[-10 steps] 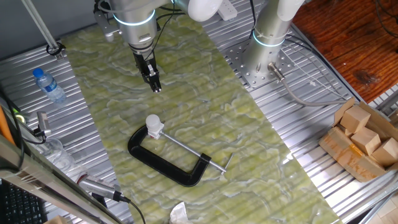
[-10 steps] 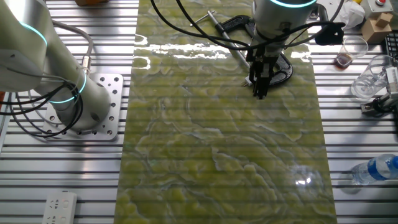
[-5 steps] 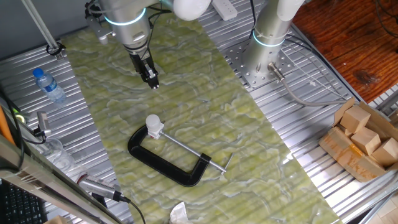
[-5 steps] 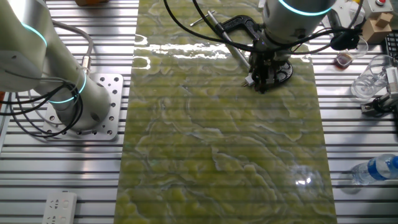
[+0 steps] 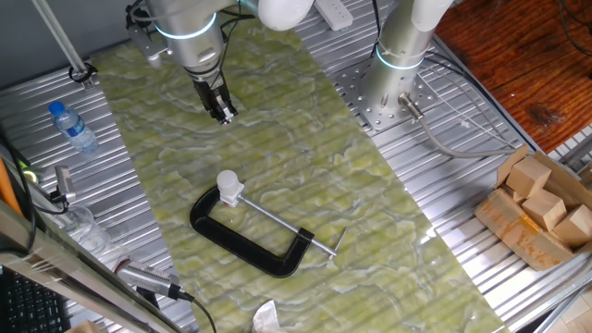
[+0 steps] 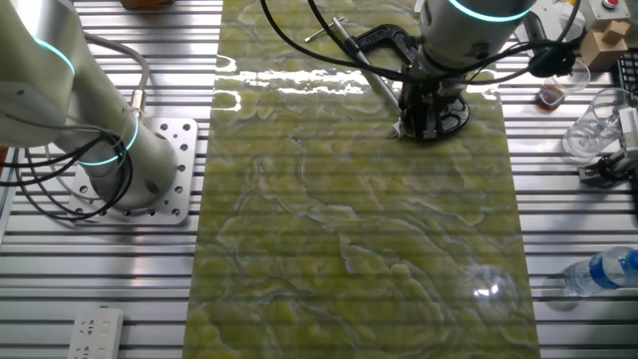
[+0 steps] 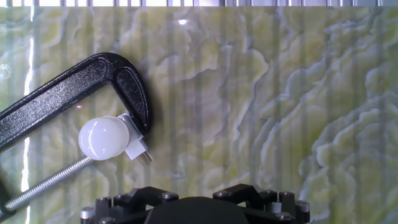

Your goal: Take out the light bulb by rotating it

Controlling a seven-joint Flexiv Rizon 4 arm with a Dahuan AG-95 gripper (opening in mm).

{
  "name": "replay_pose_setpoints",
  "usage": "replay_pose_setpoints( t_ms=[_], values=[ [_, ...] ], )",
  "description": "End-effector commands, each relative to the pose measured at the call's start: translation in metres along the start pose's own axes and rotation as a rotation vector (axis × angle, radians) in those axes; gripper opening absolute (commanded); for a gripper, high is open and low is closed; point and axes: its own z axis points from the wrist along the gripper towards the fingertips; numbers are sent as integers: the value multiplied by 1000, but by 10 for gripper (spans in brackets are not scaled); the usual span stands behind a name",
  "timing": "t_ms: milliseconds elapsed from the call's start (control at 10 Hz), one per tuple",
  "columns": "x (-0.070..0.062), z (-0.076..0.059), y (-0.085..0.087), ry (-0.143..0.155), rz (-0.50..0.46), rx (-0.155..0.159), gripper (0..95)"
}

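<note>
The light bulb (image 5: 227,181) is a small frosted white globe, seated in a boxy white socket (image 5: 234,195) held by a black C-clamp (image 5: 242,238) on the green mat. In the hand view the light bulb (image 7: 103,138) lies at lower left beside the C-clamp (image 7: 68,93), well left of centre. My gripper (image 5: 223,115) hangs above the mat, beyond the bulb and apart from it, with its fingers together and nothing between them. In the other fixed view the gripper (image 6: 418,128) covers the bulb, and only the C-clamp (image 6: 383,40) and a white corner of the socket show behind it.
A water bottle (image 5: 72,127) lies left of the mat. A second arm's base (image 5: 398,65) stands at the back right. A cardboard box of wooden blocks (image 5: 541,208) sits far right. A white paper scrap (image 5: 265,317) lies at the mat's near edge.
My gripper has stayed almost still above the mat. The bulb, socket and clamp have not moved.
</note>
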Motion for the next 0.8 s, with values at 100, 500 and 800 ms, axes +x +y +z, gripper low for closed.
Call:
replay_pose_setpoints(
  t_ms=[100, 500, 800],
  values=[
    [0, 0, 0, -1, -19, 7, 0],
    [0, 0, 0, -15, 8, 9, 0],
    [0, 0, 0, -23, 38, 12, 0]
  ],
)
